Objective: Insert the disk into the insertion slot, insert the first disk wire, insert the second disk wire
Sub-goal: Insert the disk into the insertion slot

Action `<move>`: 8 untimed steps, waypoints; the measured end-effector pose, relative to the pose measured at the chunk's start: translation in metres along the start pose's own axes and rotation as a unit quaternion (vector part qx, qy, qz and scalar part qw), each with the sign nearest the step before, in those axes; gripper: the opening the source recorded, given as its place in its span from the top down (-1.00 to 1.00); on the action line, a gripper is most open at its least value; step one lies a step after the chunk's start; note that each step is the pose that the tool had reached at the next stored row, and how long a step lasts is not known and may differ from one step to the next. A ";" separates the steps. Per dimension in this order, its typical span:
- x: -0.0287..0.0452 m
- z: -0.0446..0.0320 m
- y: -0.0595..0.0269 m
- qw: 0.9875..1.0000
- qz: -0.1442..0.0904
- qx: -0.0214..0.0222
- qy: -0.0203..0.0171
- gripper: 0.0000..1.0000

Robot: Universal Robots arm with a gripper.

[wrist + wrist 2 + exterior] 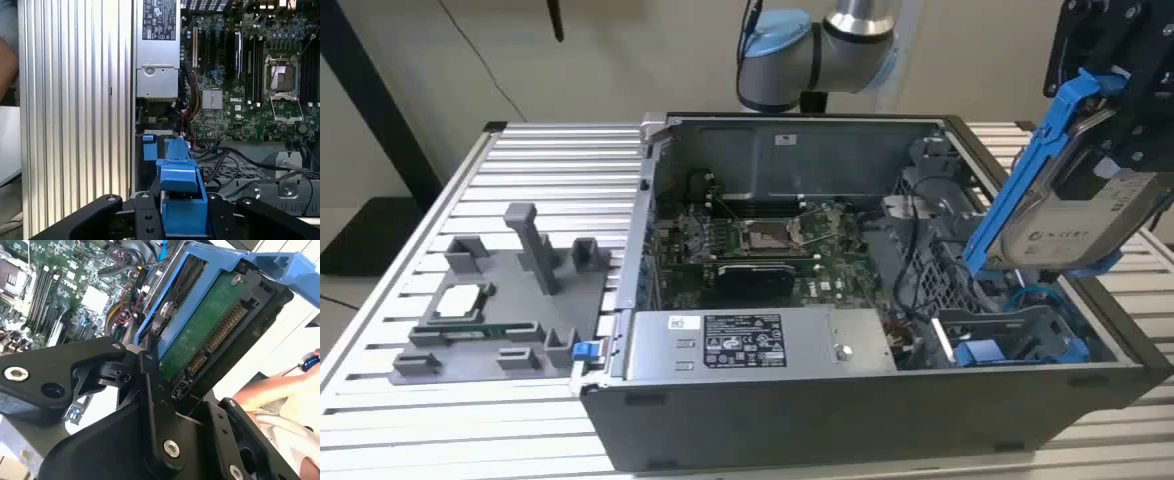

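Black linkage of the end effector (182, 214) stood nearest the lens in both wrist views, its fingers (146, 217) pressed onto the blue carrier (179, 175), pinching the disk (1083, 215). Disk hung above the open computer case (854, 400) at the exterior view's right, long axis steeply tilted, lower end down. Its connector edge (220, 335) carried no wire. Insertion slot (1007, 335) lay beneath that lower end, slightly toward the exterior view's left, apart from it. Judged: disk not yet entered.

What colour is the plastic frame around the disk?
Bright blue; the exterior view shows the carrier frame around the disk best.
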State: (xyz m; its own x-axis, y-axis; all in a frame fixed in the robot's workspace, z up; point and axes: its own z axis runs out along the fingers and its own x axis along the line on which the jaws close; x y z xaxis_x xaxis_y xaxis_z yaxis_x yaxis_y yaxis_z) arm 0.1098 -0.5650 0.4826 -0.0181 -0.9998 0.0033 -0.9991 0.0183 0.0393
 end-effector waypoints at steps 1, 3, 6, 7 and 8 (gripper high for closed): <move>0.0000 0.0000 0.0000 1.000 0.000 0.000 0.000 1.00; 0.0000 0.0004 0.0000 1.000 0.000 0.000 0.000 1.00; 0.0001 0.0009 0.0000 1.000 0.000 0.000 0.000 1.00; 0.0002 0.0011 0.0000 1.000 0.000 0.000 0.000 1.00; 0.0002 0.0013 -0.0001 1.000 0.000 0.000 0.000 1.00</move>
State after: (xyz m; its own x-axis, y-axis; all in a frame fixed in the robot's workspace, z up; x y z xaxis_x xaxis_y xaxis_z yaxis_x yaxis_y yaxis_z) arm 0.1098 -0.5652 0.4814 -0.0181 -0.9998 0.0034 -0.9991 0.0182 0.0393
